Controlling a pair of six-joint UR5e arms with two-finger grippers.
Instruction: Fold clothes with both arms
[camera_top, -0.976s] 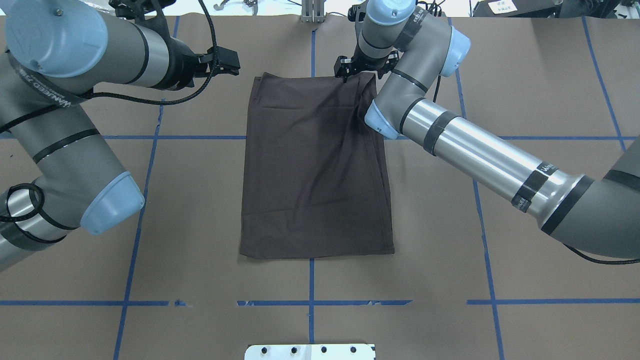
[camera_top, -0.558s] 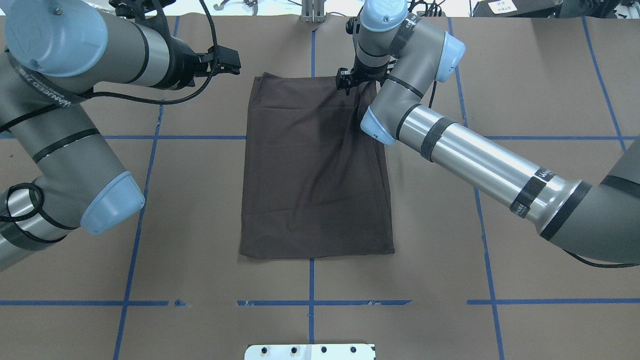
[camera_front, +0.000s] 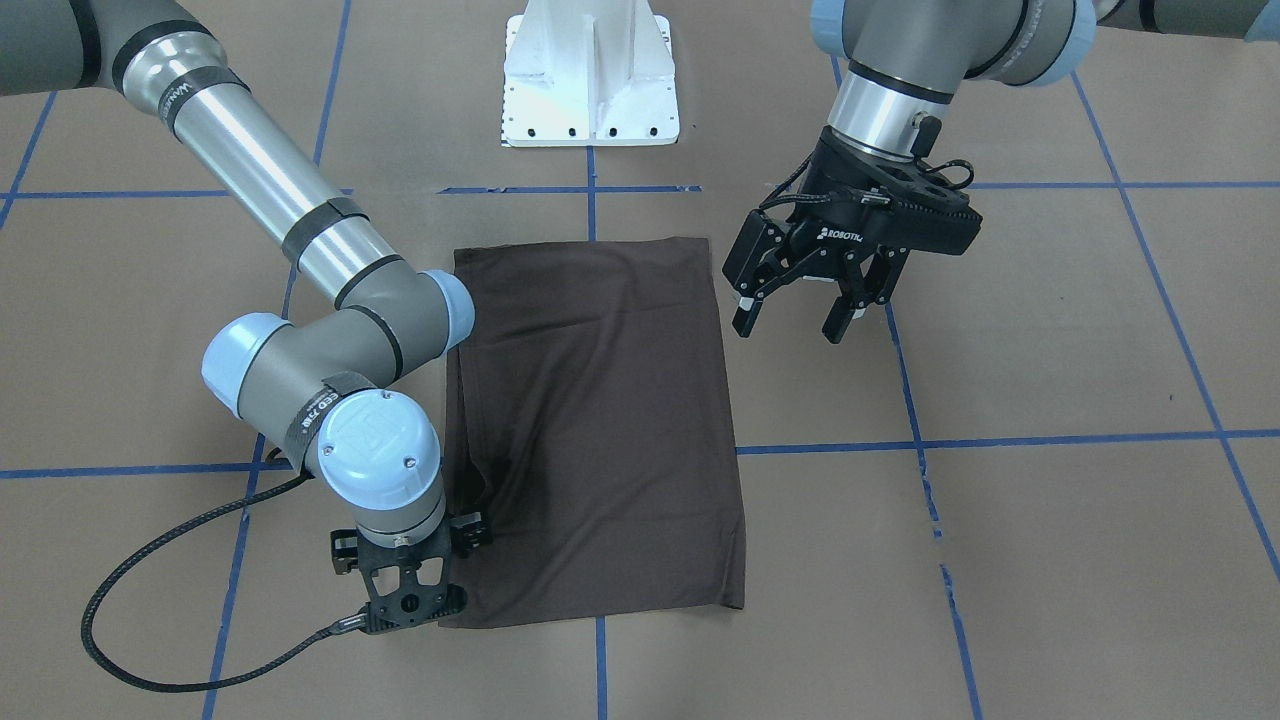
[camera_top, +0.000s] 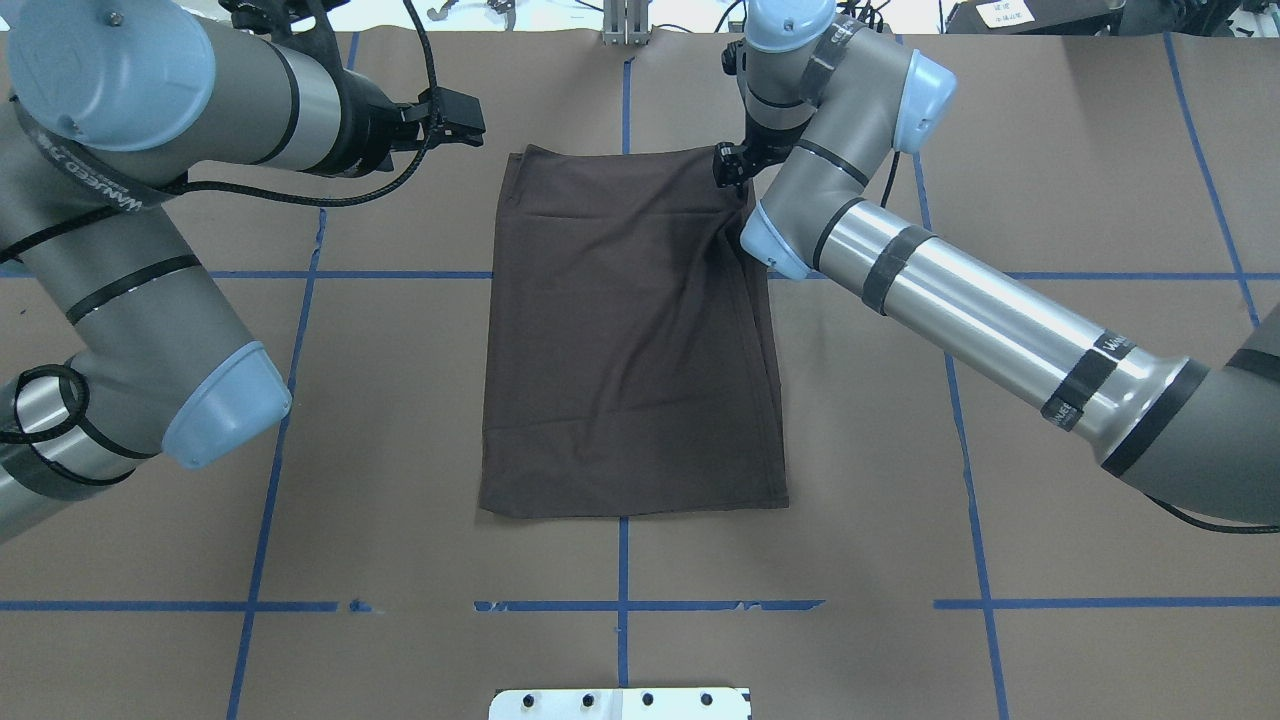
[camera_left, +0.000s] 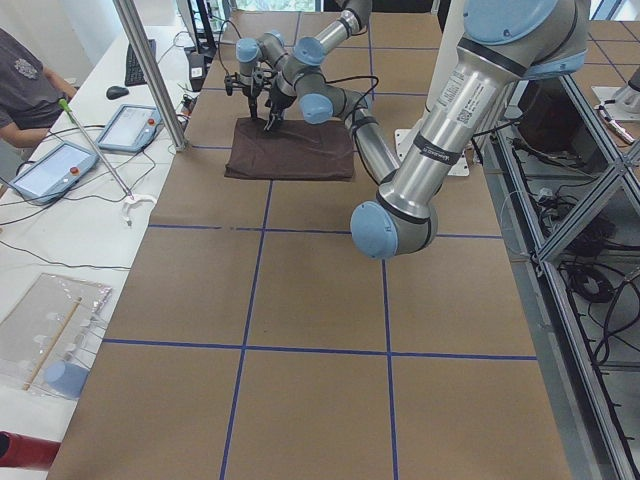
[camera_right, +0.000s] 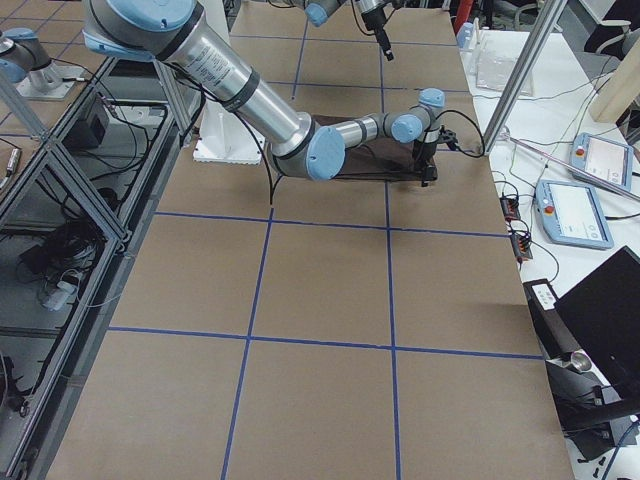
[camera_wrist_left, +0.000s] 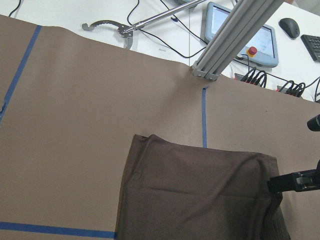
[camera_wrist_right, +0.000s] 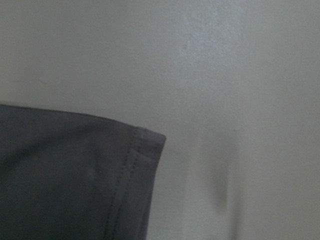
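Note:
The dark brown T-shirt (camera_front: 600, 420) lies folded into a flat rectangle on the brown table; it also shows in the overhead view (camera_top: 630, 340). Its collar, tags and logo are hidden. My left gripper (camera_front: 795, 320) is open and empty, held above the table beside the shirt's edge, and it shows in the overhead view (camera_top: 458, 117). My right gripper (camera_front: 405, 600) points straight down at the shirt's far corner on the robot's right (camera_top: 730, 165). Its fingers are hidden under the wrist. The right wrist view shows only that hemmed corner (camera_wrist_right: 65, 175) lying on the table.
The white pedestal base (camera_front: 590, 75) stands at the table's near edge. Blue tape lines (camera_top: 620, 605) cross the table. An aluminium post (camera_wrist_left: 235, 35) stands at the far edge, with tablets (camera_left: 125, 128) and an operator (camera_left: 25, 85) beyond it.
My right gripper has moved rightward along the shirt's far edge to its far right corner. The shirt and the left arm have hardly moved.

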